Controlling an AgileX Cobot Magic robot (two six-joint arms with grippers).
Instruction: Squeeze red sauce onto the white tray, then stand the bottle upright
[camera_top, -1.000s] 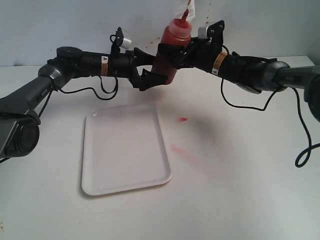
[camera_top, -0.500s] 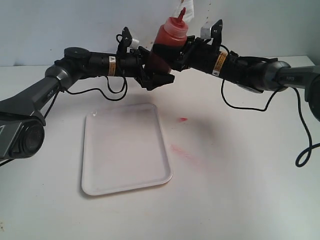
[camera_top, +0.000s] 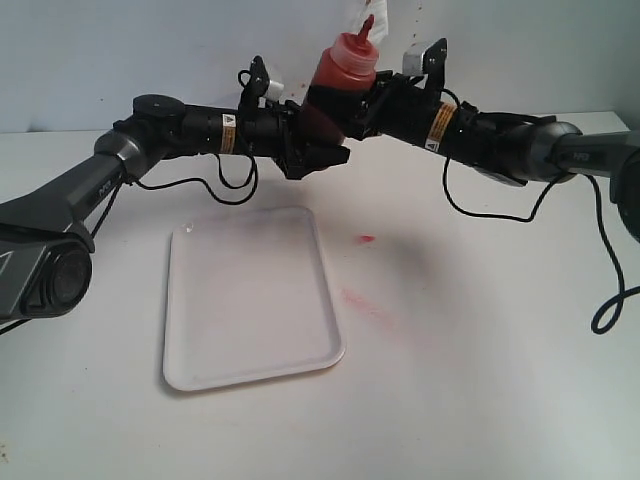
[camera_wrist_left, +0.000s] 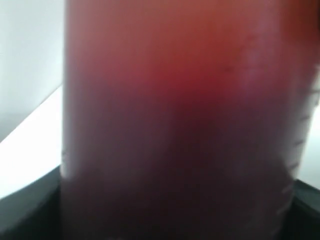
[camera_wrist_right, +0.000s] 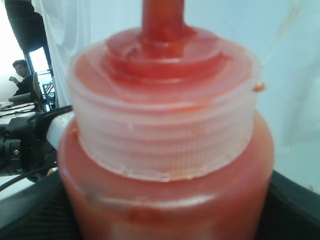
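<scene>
White worktop (camera_top: 480, 380) below, pale blue-grey wall behind. Up in the air over the far part of the worktop, between the two arms: the bottle (camera_top: 343, 72), leaning slightly, nozzle uppermost.

Reaching in from the right and clamped across its body below the cap: the right hand (camera_top: 362, 108), pinching the bottle. Reaching in from the left and set around the darker lower part: the left hand (camera_top: 322, 148). Cannot tell whether pressed on the plastic or just clear of it. Hides the bottle's base in the exterior view.

From the left wrist: only blurred dark-red bottle wall between black finger bases. From the right wrist: ribbed translucent cap (camera_wrist_right: 160, 125) and red-stained nozzle (camera_wrist_right: 162, 20) close up, blocking most of the room. Far back at one side, a seated person (camera_wrist_right: 20, 75).

Down on the worktop, left of the middle and well apart from the bottle: the white tray (camera_top: 250, 300), lying flat. Just beside its right edge, a pale pink smear (camera_top: 365, 305). Farther back, off the tray, a small blob of red sauce (camera_top: 366, 239). Looping under the right arm, black cables (camera_top: 480, 205).
</scene>
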